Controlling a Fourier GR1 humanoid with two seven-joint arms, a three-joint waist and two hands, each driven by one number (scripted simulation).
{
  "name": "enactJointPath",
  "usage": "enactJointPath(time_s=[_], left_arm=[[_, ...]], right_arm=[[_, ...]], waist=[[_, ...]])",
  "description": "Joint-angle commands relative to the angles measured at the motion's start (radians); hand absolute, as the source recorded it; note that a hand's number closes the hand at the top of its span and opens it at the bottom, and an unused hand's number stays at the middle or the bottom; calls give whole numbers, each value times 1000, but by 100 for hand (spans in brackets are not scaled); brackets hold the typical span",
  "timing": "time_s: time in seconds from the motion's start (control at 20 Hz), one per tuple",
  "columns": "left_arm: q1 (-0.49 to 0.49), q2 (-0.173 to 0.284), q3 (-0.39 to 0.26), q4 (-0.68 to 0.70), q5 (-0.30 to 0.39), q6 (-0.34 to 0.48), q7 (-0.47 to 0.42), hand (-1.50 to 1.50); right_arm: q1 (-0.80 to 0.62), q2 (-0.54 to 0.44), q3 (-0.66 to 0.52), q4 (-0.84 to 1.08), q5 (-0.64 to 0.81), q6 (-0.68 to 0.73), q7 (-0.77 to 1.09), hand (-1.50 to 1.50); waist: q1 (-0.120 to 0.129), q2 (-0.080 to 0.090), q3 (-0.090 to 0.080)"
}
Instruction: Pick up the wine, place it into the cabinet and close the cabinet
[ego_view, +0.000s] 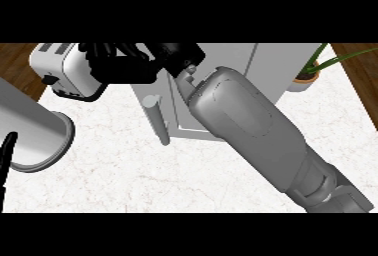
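**Counter inspection: right hand at cabinet**

White marbled counter (148, 180), wood floor beyond. One grey cabinet (244, 65), its handled door (156, 120) ajar. One toaster (63, 70), one potted plant (306, 77). Right hand (122, 62), fingers curled, at the cabinet top; grasp cannot be told. Wine bottle not visible.

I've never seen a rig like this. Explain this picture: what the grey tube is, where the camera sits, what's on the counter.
The camera sits in the robot's head, looking steeply down at a marble counter. The big grey tube is its right forearm, ending in a black robot hand reaching toward the grey cabinet. The hand's fingers are curled, but whether it holds anything can't be seen. The left hand shows at the left edge; its forearm is out of view. Also on the counter: a toaster and a potted plant. No wine bottle is visible.
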Motion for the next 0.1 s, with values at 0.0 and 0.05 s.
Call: enactJointPath(time_s=[0.0, 0.05], left_arm=[[-13, 2, 4, 4, 7, -17, 13, -150], [-11, -21, -25, 9, -23, -10, -9, -150]], right_arm=[[-13, -89, -90, 168, 25, -12, -32, 150], [-10, -62, -73, 174, 40, -33, -32, 150]], waist=[[-3, 52, 7], [-4, 51, 7]])
